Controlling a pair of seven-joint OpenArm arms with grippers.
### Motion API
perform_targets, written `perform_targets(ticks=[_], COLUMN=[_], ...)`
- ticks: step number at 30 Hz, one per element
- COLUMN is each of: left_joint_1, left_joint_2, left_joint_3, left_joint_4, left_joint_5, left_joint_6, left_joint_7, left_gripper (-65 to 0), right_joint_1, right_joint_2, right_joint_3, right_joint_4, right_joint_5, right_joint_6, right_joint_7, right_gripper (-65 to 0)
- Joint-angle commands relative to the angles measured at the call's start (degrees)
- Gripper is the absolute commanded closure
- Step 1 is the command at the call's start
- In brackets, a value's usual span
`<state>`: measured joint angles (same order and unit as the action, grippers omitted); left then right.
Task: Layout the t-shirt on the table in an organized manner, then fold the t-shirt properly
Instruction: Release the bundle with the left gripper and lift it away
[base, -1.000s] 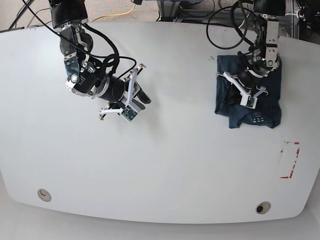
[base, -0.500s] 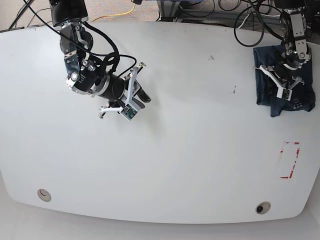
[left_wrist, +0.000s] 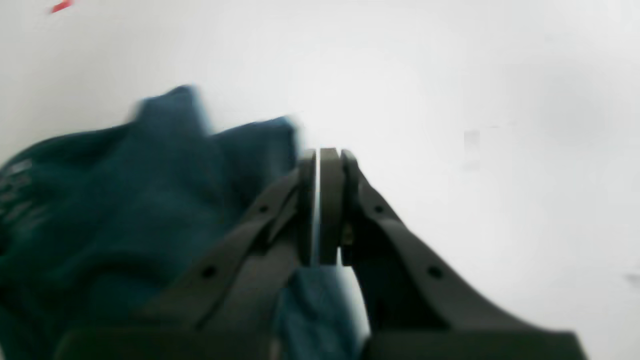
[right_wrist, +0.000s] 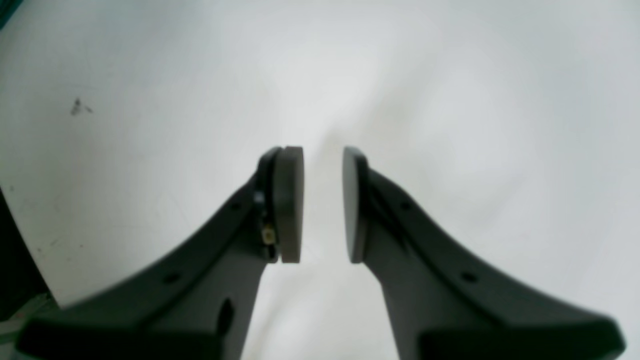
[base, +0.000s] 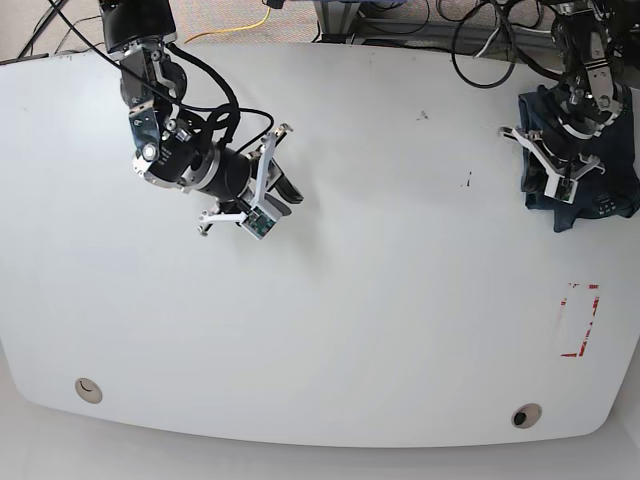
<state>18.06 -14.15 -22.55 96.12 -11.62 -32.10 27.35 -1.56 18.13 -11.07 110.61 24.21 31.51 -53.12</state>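
The left gripper (left_wrist: 320, 210) is showing its pads (left_wrist: 330, 200) pressed together with only a hairline slit between them; the blurred wrist view is not revealing whether cloth is pinched there. The t-shirt (base: 560, 165) is lying bunched beside and beneath it at the table's (base: 380, 300) far corner, on the base view's right, its long axis running roughly from far edge toward near edge, above the red dashed mark (base: 580, 320). The right gripper (right_wrist: 322, 205) is hovering over bare tabletop, its jaws standing slightly apart and holding nothing.
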Motion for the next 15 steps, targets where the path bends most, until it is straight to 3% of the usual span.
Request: perform_targets(ticks=[1,7,15], left_joint_1=[1.58,5.28,10.73], left_joint_2=[0.92,4.26,4.35], left_joint_3=[-0.27,-0.53,-1.59], left_joint_4=[2.48,3.62,3.18], left_joint_5=[-0.65,-0.56,-0.47], left_joint_6=[-0.74,-1.18,-1.18], left_joint_7=[1.0,2.93,2.84], left_gripper=[0.0,0.0,0.0], right_joint_1=[0.29,0.11,-0.06], right_joint_2=[0.29,-1.56,-1.82], right_joint_3=[0.3,0.39,0.39], right_joint_4=[1.26,1.26,1.26], right_joint_5=[0.72,0.45,0.63], right_joint_6=[-0.08,-0.17,-0.17], right_joint_7=[1.12,1.12,1.12], right_gripper=[-12.4,-12.4,-12.4])
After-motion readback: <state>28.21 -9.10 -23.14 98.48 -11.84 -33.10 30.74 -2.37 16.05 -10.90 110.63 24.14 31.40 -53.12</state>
